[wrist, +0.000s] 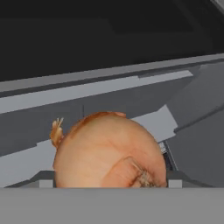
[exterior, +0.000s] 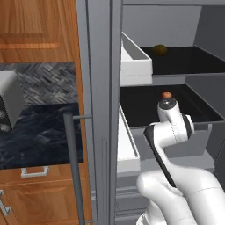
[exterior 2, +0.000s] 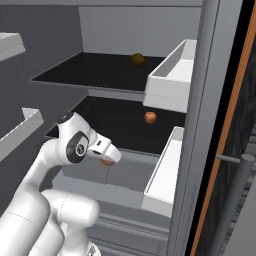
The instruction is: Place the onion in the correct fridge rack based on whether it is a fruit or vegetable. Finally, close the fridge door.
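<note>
The end effector [exterior 2: 108,159] is clamped on the onion [wrist: 109,151], which sits big and round right in front of the hand camera. The arm holds it up in front of the open fridge, just before the grey front edge of the lower fridge rack [exterior 2: 125,131]. An orange-red ball [exterior 2: 150,117] already lies on that rack, and a dark yellow ball [exterior 2: 137,59] lies on the rack above. The onion is not on a rack yet. It must go in and be let go. The fridge door [exterior: 103,132] stands open and must be shut last.
</note>
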Motion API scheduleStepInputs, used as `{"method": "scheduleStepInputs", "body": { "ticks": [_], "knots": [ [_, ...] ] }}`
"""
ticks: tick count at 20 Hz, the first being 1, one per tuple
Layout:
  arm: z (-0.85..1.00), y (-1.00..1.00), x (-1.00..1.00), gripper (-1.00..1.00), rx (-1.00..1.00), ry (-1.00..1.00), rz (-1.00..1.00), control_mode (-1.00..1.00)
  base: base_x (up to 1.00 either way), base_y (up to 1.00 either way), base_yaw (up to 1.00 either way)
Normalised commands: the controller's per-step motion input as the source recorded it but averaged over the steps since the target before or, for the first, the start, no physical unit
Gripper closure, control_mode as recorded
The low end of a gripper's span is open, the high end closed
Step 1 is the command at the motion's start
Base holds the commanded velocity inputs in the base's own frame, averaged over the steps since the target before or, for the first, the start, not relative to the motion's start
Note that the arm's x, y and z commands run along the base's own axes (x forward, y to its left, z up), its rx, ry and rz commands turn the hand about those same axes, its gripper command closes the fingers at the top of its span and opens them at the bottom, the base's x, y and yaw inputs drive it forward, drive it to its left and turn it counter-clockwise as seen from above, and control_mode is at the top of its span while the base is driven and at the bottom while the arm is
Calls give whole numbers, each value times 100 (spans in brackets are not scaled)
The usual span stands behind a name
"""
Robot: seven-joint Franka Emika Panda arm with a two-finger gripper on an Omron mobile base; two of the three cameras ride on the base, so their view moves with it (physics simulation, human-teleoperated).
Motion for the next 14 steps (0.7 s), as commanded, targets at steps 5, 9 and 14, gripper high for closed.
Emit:
{"method": "scheduleStepInputs", "body": {
  "ticks": [5, 9, 14],
  "knots": [
    [88, -26, 14, 100, 2, -26, 17, -100, 0, 0, 0],
    [94, -9, 0, 100, 0, -25, 16, -100, 0, 0, 0],
    [91, -2, 1, 100, 2, -21, 19, -100, 0, 0, 0]
  ]
}}
